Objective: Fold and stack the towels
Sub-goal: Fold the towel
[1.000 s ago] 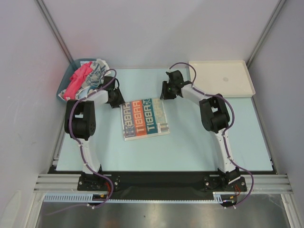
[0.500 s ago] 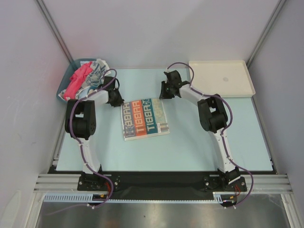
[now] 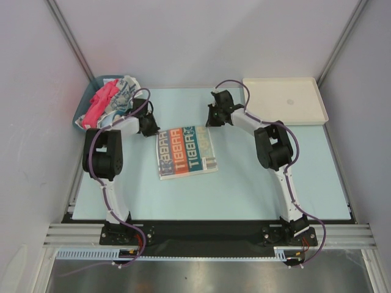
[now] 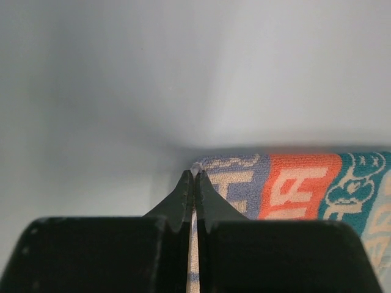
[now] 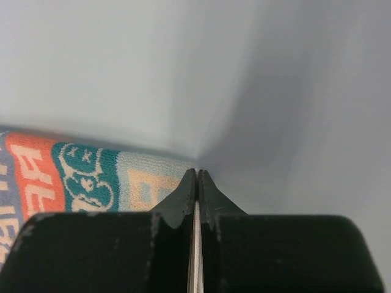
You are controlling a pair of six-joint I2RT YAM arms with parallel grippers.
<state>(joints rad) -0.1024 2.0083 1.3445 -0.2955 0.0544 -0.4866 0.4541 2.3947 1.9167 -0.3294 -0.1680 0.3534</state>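
The upper-left corner of the lettered towel (image 3: 187, 152), spread flat at centre frame, is pinched in the left gripper (image 4: 195, 177), closed tight on it. The upper-right corner is clamped likewise in the right gripper (image 5: 197, 177). Both corners are best raised level together and carried to the lower edge, so that the edges are matched.

White-and-black arms (image 3: 113, 196), purple cables (image 3: 231, 82)
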